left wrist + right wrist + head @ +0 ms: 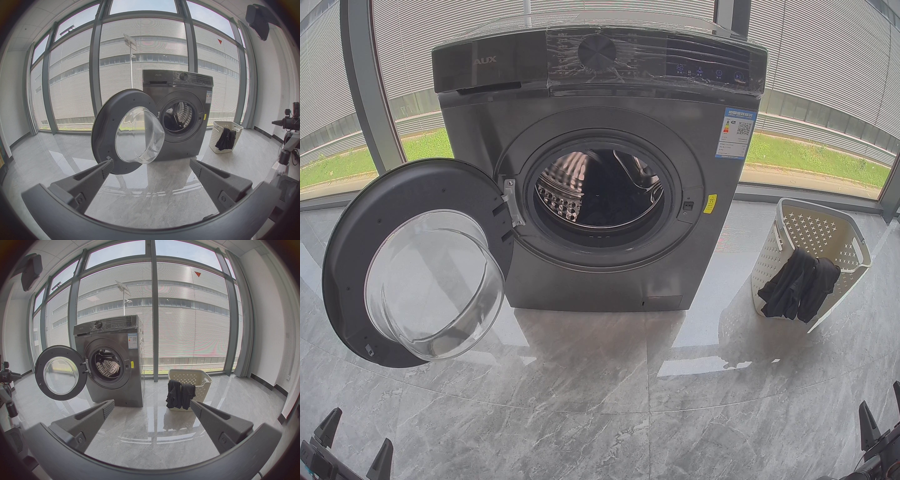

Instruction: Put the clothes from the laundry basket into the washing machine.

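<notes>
- I see no cloth inside the open washing machine [600, 284].
- One dark garment [797, 284] is yet to load, draped over the laundry basket [767, 265].
- Left gripper [150, 164] and right gripper [151, 404] are released and empty.

- Washing machine [600, 284]: grey satin metal body; drum [562, 187] shiny perforated metal.
- Door [394, 194]: matt dark plastic ring, clear glossy bowl.
- Basket [770, 262]: white perforated plastic.
- Clothes [797, 290]: black matt cloth.
- Floor [581, 387]: glossy marbled tile.
</notes>
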### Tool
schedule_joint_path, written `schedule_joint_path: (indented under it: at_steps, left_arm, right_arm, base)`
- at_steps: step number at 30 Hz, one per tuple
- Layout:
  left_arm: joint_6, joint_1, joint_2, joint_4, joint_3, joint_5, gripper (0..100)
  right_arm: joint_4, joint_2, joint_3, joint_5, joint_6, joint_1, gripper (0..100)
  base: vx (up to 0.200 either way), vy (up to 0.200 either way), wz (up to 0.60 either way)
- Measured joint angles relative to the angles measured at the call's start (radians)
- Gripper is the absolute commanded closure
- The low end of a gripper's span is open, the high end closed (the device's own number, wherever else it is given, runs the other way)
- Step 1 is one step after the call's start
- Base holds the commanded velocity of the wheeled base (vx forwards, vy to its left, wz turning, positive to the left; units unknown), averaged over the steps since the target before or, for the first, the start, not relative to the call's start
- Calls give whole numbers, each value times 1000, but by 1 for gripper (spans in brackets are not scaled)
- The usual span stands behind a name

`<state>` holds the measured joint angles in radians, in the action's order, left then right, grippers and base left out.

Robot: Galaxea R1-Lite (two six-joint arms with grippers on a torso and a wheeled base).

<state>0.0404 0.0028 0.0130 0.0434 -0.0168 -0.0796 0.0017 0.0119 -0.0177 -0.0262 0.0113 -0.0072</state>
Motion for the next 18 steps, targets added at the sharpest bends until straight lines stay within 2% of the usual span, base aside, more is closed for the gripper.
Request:
schedule_joint_path:
  at_steps: [5, 11, 16, 18]
  left_arm:
    - [4, 0, 0, -3, 0, 0, 0]
    - [-13, 0, 0, -4, 0, 7, 0]
    - [-9, 0, 0, -4, -1, 9, 0]
    - [-6, 0, 0, -5, -1, 9, 0]
  right_arm:
    - [0, 0, 0, 0, 0, 1, 0]
    - [0, 0, 0, 0, 0, 1, 0]
    - [0, 1, 0, 0, 0, 1, 0]
    - [0, 1, 0, 0, 0, 1, 0]
  base:
    - [0, -200, 0]
    - [0, -200, 0]
    - [0, -200, 0]
    - [0, 0, 0]
